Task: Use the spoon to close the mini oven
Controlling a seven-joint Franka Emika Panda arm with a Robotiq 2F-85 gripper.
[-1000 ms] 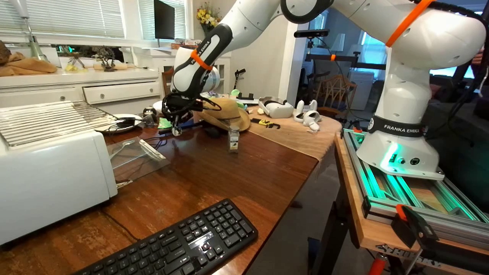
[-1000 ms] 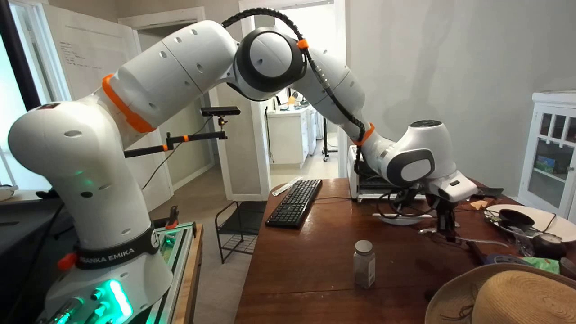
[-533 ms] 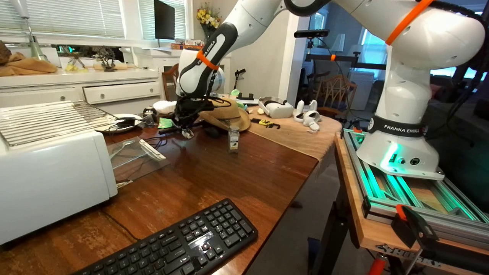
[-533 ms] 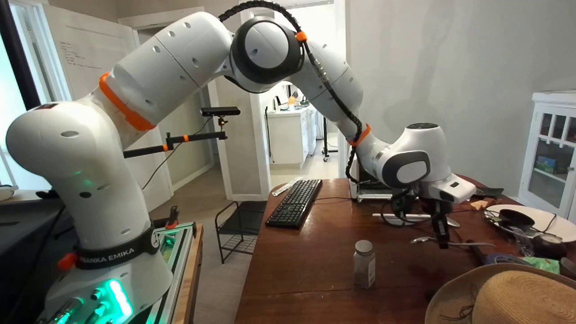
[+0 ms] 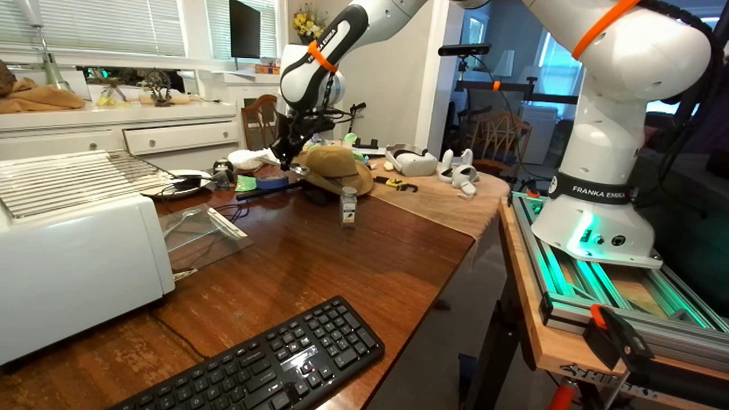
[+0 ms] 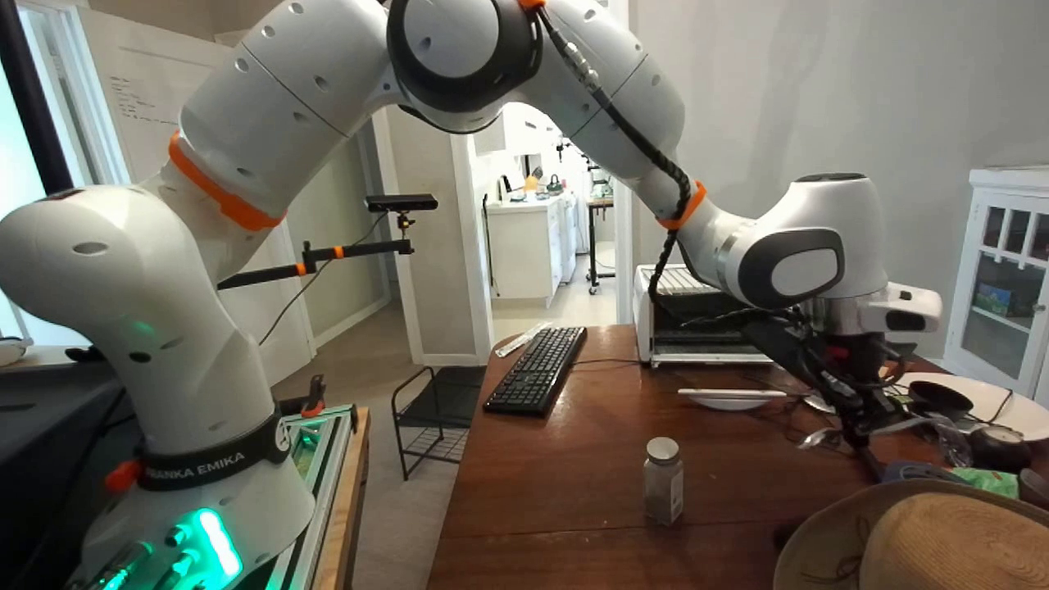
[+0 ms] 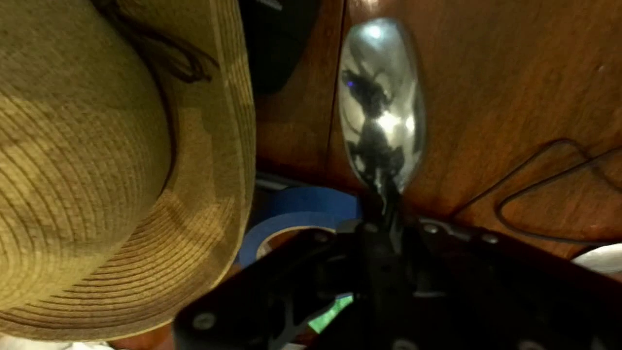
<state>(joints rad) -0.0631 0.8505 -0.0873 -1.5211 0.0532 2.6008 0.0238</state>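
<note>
My gripper (image 7: 388, 228) is shut on the spoon (image 7: 381, 107), whose shiny bowl sticks out beyond the fingertips in the wrist view. The part between the fingers is hidden. In an exterior view the bowl and the slim spoon handle (image 6: 905, 424) show on either side of the tilted gripper (image 6: 856, 434), which hangs above the table. The white mini oven (image 5: 80, 250) has its glass door (image 5: 205, 239) lowered over the tabletop, with a white door handle (image 6: 732, 393) along its outer edge. Gripper and spoon are apart from this door, near the straw hat.
A straw hat (image 7: 87, 160) lies close beside the gripper, with blue tape (image 7: 316, 204) underneath. A spice jar (image 6: 664, 483) stands on the table, and a black keyboard (image 5: 262, 364) lies in front of the oven. Cables, a white plate (image 6: 1028, 410) and clutter are behind.
The arm has lifted with the spoon still held, shifting right in both exterior views, away from the oven door. The gripper has also tilted. The oven door has not moved.
</note>
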